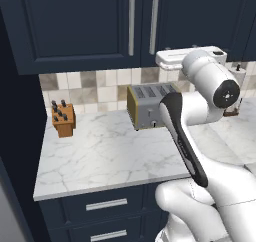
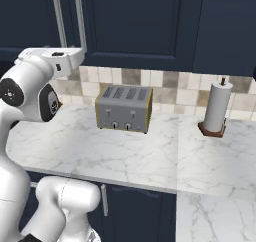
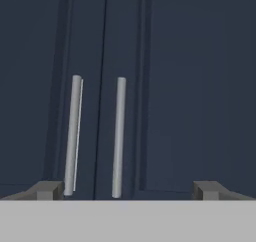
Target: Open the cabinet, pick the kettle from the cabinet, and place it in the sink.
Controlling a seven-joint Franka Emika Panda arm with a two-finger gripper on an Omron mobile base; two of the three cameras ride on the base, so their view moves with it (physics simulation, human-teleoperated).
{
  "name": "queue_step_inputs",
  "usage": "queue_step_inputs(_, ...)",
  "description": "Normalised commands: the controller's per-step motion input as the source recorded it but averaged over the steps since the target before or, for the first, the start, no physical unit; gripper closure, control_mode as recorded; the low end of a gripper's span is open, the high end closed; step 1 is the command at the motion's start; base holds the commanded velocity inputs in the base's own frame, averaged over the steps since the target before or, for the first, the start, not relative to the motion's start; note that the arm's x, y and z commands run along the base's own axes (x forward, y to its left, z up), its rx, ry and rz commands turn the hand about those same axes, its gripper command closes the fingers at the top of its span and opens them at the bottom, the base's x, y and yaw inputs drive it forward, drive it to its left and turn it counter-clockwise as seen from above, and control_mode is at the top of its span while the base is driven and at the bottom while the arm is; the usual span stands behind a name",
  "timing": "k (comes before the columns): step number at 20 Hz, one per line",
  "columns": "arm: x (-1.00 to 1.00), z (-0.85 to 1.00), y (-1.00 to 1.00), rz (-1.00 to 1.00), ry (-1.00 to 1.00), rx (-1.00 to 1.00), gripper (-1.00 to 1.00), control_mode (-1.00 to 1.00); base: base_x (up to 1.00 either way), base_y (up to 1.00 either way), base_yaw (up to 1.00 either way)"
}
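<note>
Dark navy wall cabinet (image 1: 95,26) with flat-panel double doors hangs shut above the white marble countertop (image 1: 105,156), its two long vertical silver bar handles (image 3: 95,136) standing side by side at the seam between the doors. With both doors closed, nothing of what the cabinet holds can be seen.

On the countertop, a boxy silver four-slot toaster (image 2: 124,108) sits near the back edge against the beige and grey tiled backsplash (image 2: 165,86). A wooden knife block (image 1: 63,119) with black handles stands near the back left corner in the left base view. A white paper towel roll on a brown stand (image 2: 216,110) stands toward the back edge well to the right of the toaster. The front half of the marble, from the toaster forward to the front edge, lies bare, and wide bare stretches separate the three objects. Navy drawers with horizontal silver handles (image 1: 106,204) run below the front edge.

The white arm's two-finger pincer (image 3: 127,190) is raised to the level of the cabinet doors and faces them squarely. Its fingertips (image 3: 47,190) stand wide apart, gripping nothing. In the hand view the two handles rise between the fingertips, toward the left one, the left handle just beside it; whether the fingers touch the door cannot be told.
</note>
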Motion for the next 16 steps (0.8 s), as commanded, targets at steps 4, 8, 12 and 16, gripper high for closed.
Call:
queue_step_inputs(4,0.38,0.00,0.08,0.00,0.00,0.00,-1.00,-1.00,0.00,0.00,0.00)
queue_step_inputs(8,0.38,0.00,0.09,0.00,0.00,0.00,-1.00,-1.00,0.00,0.00,0.00)
queue_step_inputs(12,0.39,0.00,0.05,0.00,0.00,0.00,-1.00,-1.00,0.00,0.00,0.00)
queue_step_inputs(16,0.39,0.00,0.00,0.00,0.00,0.00,-1.00,-1.00,0.00,0.00,0.00)
